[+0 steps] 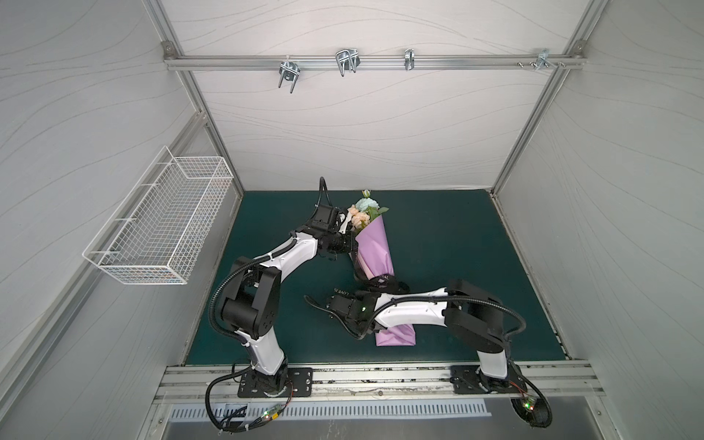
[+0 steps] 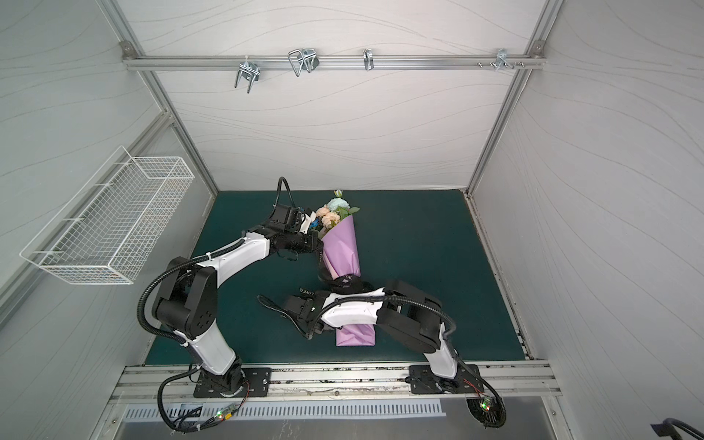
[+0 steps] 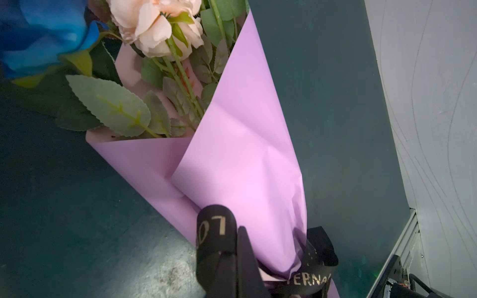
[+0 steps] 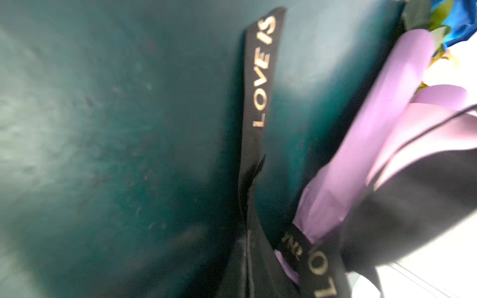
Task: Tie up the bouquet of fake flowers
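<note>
Pinching woven black ribbon [image 4: 260, 85], left end effector [image 3: 233, 232] and right end effector [image 4: 249, 247] sit near creased lilac wrap [image 3: 245, 154].

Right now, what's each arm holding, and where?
Black ribbon. Left jaws pinch it by a length drawn up toward the flowers; right jaws pinch its loose lettered tail.

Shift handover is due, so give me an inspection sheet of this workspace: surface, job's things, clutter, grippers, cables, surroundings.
Surface: dark green mat, scuffed in places.
Job's things: bouquet of fake flowers lies wrapped in lilac paper, heads toward the back wall. The black ribbon circles the wrap's narrow part; whether it is knotted, cannot tell.
Clutter: nothing seen.
Grippers: left gripper shut on the ribbon beside the wrap; right gripper shut on the ribbon's lettered end.
Cables: black conduits run along both arms; loose wires lie below the front rail.
Surroundings: white wire basket on the left wall; metal hooks on the back rail.
</note>
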